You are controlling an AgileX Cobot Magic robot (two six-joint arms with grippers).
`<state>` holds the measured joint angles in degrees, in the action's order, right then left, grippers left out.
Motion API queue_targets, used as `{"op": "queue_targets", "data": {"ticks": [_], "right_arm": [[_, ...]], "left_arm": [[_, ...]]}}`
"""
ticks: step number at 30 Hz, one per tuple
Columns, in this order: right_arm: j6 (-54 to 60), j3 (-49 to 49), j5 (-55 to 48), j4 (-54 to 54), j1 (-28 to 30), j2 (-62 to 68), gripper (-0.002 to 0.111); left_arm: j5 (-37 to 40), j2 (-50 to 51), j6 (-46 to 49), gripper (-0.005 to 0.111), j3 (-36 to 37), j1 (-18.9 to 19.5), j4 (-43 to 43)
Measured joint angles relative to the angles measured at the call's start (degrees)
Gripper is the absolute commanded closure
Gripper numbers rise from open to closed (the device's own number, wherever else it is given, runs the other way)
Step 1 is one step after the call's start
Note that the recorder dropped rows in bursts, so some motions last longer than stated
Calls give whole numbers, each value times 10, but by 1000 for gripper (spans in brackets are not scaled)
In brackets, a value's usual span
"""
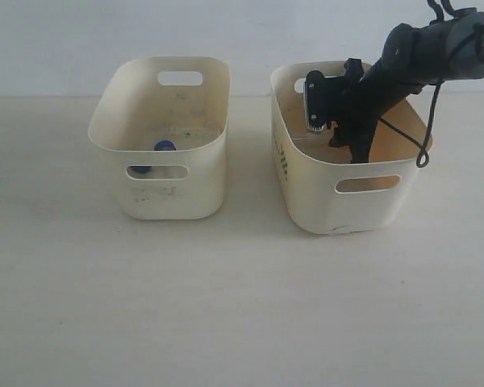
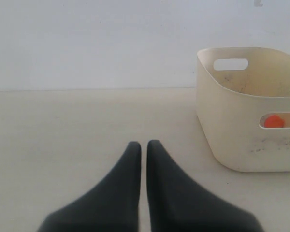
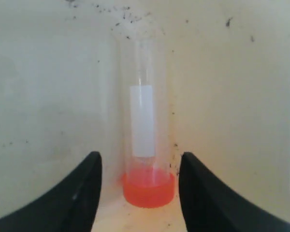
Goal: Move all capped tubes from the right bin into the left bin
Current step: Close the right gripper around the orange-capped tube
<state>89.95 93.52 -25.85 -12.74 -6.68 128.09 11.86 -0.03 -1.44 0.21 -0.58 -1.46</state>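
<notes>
My right gripper (image 3: 140, 157) has its two dark fingers spread, one on each side of a clear orange-capped tube (image 3: 144, 125) (a thin gap shows on both sides, so nothing is pinched). The tube rests against the speckled cream inside of the right bin (image 1: 306, 205), into which my right arm reaches from above. My left gripper (image 2: 141, 145) hovers over the pale table (image 2: 63, 145), fingers pressed together, holding nothing. Near it sits the left bin (image 2: 232, 145). An orange cap (image 2: 274, 121) shows through its handle cutout, and the exterior view shows a blue cap (image 1: 164, 146) inside.
</notes>
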Motion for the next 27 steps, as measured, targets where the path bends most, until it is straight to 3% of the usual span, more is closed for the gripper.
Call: {"op": "queue_targets", "data": {"ticks": [19, 24, 27], "right_arm": [[2, 0, -20, 107, 0, 0, 59], [-6, 0, -27, 117, 0, 0, 48], [-17, 0, -27, 127, 0, 0, 48]], "left_arm": [[0, 0, 0, 102, 0, 0, 0], [0, 0, 0, 102, 0, 0, 0], [0, 0, 0, 102, 0, 0, 0]]}}
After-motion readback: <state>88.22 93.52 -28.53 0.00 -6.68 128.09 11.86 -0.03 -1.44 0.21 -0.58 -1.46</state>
